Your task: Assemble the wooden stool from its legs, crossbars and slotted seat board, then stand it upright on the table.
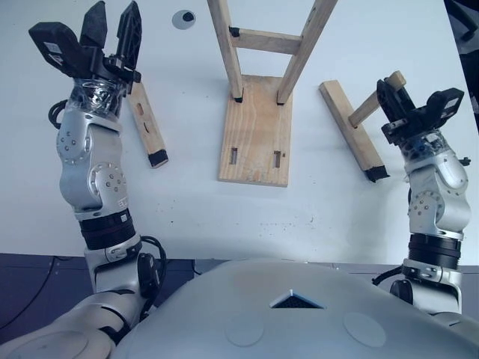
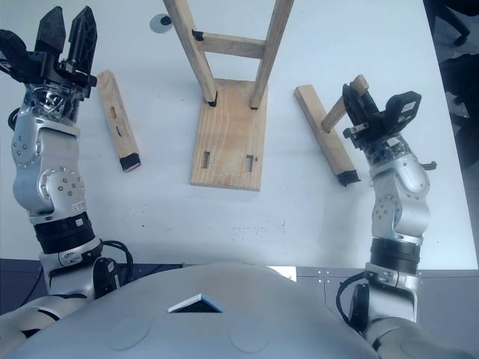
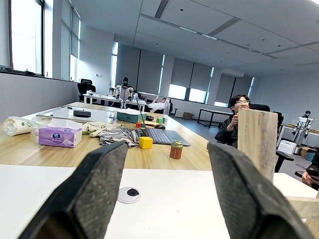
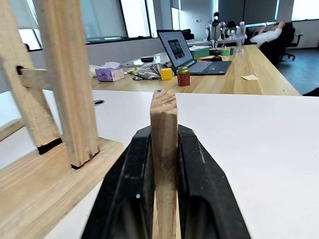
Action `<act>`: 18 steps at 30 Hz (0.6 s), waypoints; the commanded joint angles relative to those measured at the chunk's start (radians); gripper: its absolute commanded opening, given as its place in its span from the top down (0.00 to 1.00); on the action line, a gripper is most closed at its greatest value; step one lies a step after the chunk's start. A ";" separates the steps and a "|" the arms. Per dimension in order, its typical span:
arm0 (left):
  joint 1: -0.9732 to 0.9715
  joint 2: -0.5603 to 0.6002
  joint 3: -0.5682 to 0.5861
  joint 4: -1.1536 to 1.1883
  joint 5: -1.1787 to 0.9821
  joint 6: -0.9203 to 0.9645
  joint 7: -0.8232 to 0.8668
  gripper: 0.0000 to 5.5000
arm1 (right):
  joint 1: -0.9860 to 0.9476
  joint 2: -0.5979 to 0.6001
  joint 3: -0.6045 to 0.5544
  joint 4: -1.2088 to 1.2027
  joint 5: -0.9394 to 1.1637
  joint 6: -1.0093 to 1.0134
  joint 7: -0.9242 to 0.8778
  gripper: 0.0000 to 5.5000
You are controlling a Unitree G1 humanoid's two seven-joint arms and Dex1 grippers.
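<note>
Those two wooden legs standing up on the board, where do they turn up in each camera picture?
Left eye view: upright legs, top centre, standing on the seat board.
Right eye view: top centre, slightly left.
Left wrist view: one leg, beyond the open left gripper.
Right wrist view: beside the crossbar clamped in the right gripper.
Shared landmark: the round table grommet.

Open-plan office: long desks (image 3: 30,154), laptop (image 4: 177,47), swivel chairs (image 3: 85,88)

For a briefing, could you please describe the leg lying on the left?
Find the seat board with two legs standing in it. On the robot's left a lone leg lies flat. The right leg carries a crossbar; this one has none.
</note>
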 commanded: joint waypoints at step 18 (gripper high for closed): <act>-0.014 -0.012 -0.003 0.063 0.035 -0.065 0.008 0.47 | -0.008 -0.051 0.073 0.155 -0.116 -0.109 0.071 0.93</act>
